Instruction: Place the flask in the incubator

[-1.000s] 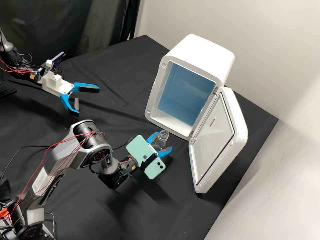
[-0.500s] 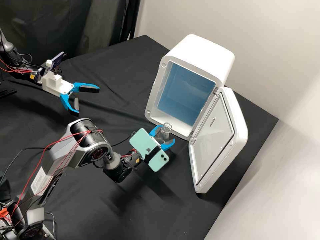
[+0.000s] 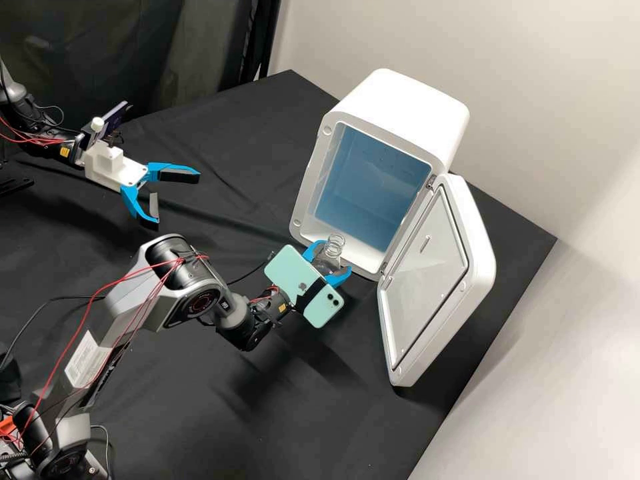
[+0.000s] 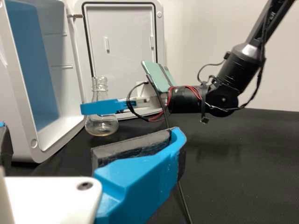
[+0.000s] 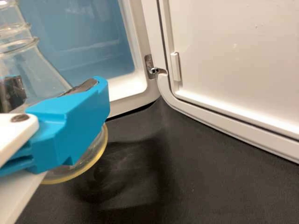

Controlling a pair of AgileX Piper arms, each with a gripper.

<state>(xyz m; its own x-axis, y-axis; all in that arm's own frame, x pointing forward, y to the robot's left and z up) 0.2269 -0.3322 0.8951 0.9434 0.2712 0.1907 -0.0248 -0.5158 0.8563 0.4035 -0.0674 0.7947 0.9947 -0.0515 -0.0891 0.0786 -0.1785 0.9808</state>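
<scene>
A clear glass flask (image 3: 335, 242) hangs upright just above the black bench, right in front of the lower lip of the white incubator (image 3: 400, 107). My right gripper (image 3: 327, 262) is shut on the flask's body. In the right wrist view the flask (image 5: 28, 65) sits between the right gripper's (image 5: 42, 100) blue fingers, its base casting a shadow on the cloth. The left wrist view shows the flask (image 4: 100, 88) beside the incubator's blue inside (image 4: 35, 70). My left gripper (image 3: 175, 200) hovers open with nothing in it, well away at the bench's left.
The incubator door (image 3: 437, 267) is swung wide to the right, its lower corner on the bench. The bench edge (image 3: 480, 360) runs just past the door. A mint phone (image 3: 303, 287) rides on the right wrist. Open black cloth lies between the two arms.
My right gripper has lifted the flask and carried it toward the incubator's opening, from the cloth in front to the lower lip. The left gripper has barely shifted.
</scene>
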